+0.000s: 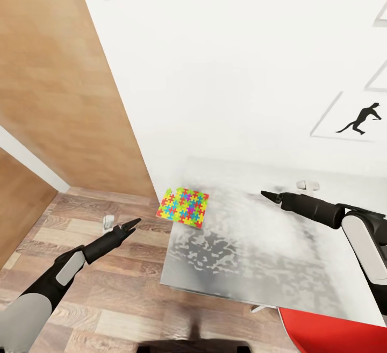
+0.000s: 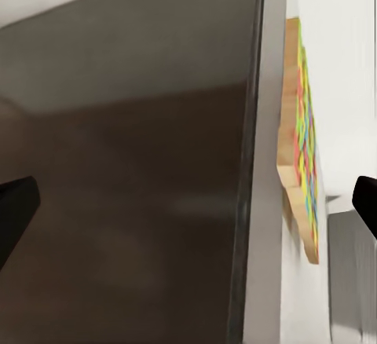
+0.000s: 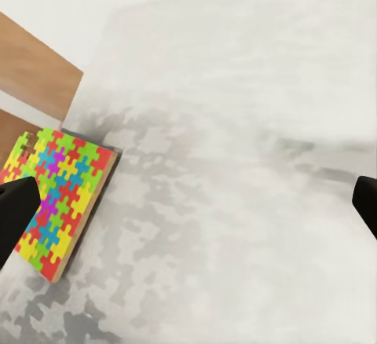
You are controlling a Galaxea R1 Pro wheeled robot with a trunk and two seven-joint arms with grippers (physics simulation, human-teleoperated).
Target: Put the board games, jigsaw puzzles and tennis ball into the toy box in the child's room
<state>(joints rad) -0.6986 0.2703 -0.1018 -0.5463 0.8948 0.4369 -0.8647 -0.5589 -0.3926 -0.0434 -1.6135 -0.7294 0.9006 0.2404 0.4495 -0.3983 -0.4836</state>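
Nearest the robot, the left gripper (image 1: 130, 225) is hovering over the wood floor (image 1: 97, 288) beside the table's (image 1: 258, 267) left edge, and the right gripper (image 1: 267, 195) is hanging above the table's middle; both wrist views are showing fingertips (image 3: 16, 214) spread wide with nothing between them. Farther on, one jigsaw puzzle (image 1: 183, 207) is lying flat at the table's far left corner, one edge slightly overhanging. It is judged light, thin and stiff, offering little to pinch from above; the overhanging edge (image 2: 302, 155) looks the best hold. Behind, a white wall (image 1: 242, 63) is carrying a silhouette picture (image 1: 355, 119).
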